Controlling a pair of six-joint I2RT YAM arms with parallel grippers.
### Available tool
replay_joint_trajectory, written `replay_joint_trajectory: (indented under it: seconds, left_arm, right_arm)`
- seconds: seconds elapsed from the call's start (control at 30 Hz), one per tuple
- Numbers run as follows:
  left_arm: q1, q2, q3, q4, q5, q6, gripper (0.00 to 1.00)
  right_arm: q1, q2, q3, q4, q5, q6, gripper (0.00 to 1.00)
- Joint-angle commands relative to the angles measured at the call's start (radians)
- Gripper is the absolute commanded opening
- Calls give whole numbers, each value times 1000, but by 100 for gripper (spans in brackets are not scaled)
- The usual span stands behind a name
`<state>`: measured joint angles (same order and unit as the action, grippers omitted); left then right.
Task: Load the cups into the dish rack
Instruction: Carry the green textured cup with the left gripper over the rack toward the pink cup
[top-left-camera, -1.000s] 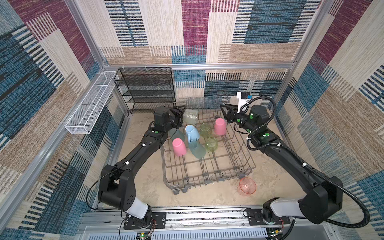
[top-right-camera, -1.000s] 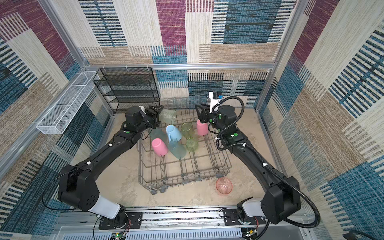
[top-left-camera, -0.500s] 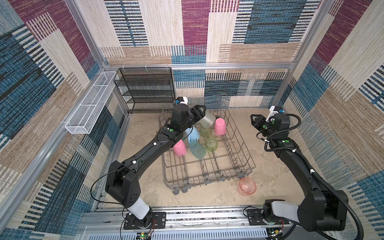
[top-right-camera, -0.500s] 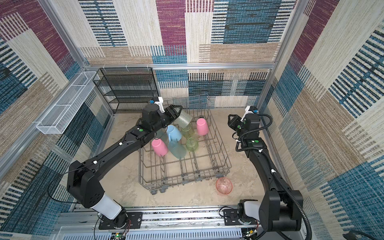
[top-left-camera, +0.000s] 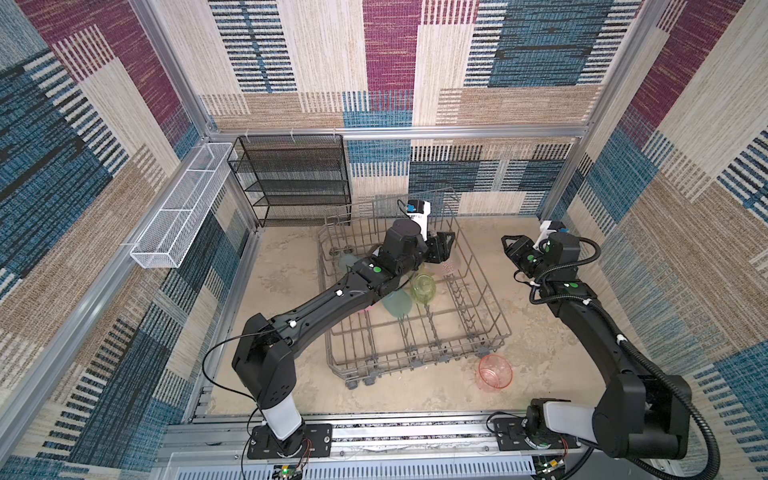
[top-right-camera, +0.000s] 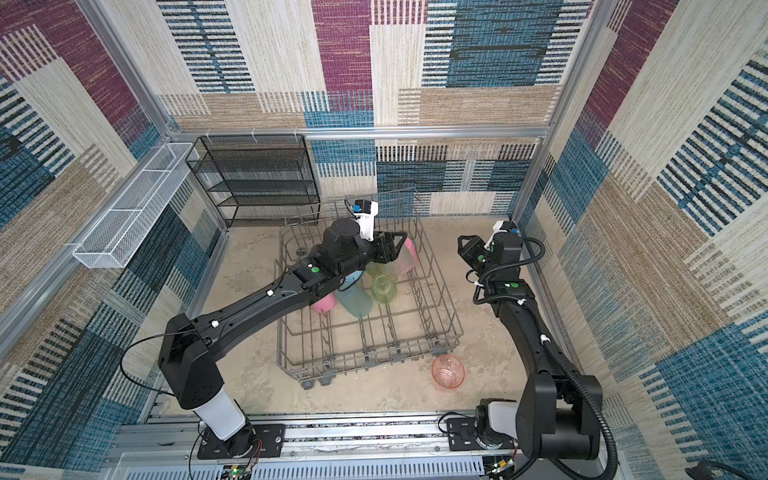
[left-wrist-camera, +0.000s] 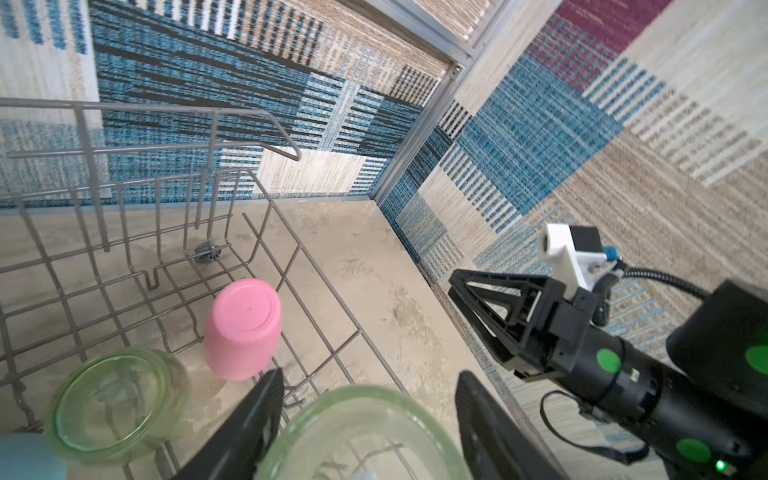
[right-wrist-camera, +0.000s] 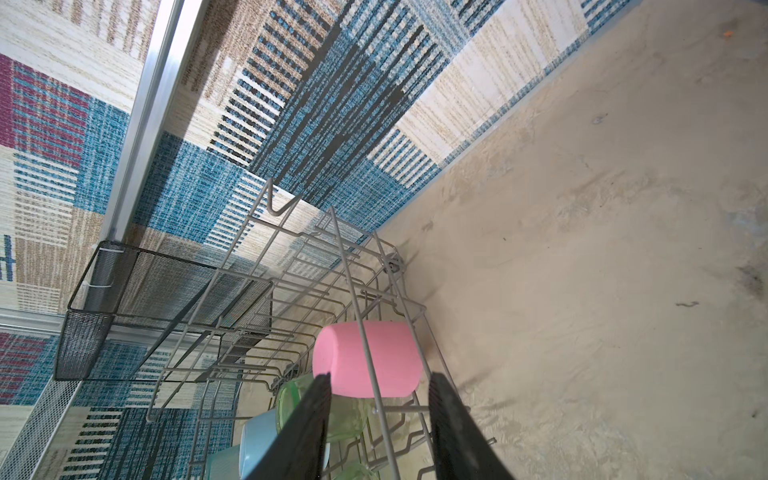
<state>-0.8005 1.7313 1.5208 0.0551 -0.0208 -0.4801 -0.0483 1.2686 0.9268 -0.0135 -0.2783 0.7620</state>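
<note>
The grey wire dish rack stands mid-table. My left gripper reaches over its far right corner, shut on a translucent green cup. Beside it an opaque pink cup stands upside down. Further in lie a yellow-green cup, a teal cup, a second pink cup and a light-blue mug. A pink-orange cup lies on the table outside the rack's near right corner. My right gripper hangs open and empty right of the rack.
A black mesh shelf unit stands against the back wall, left of the rack. A long white mesh basket hangs on the left wall. Patterned walls enclose the table on three sides.
My left arm has swung from the rack's far left to its far right corner, carrying the translucent cup. My right gripper has drawn back from the pink cup to the right of the rack.
</note>
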Motion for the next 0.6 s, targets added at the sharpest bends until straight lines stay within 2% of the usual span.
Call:
replay_joint_trajectory:
  seconds: [0.0,0.43,0.57]
  left_arm:
    - [-20,29,21,14,-31,132,43]
    - [-129,193,63,117,-180,432,43]
    - [-140,232,58,176,-224,478,43]
  right_arm:
    - [-4,-1,-2,46,-15,20,42]
    - [-15,-23,-46,72,-38,19,42]
    - [-15,-23,-65,88,-55,21,42]
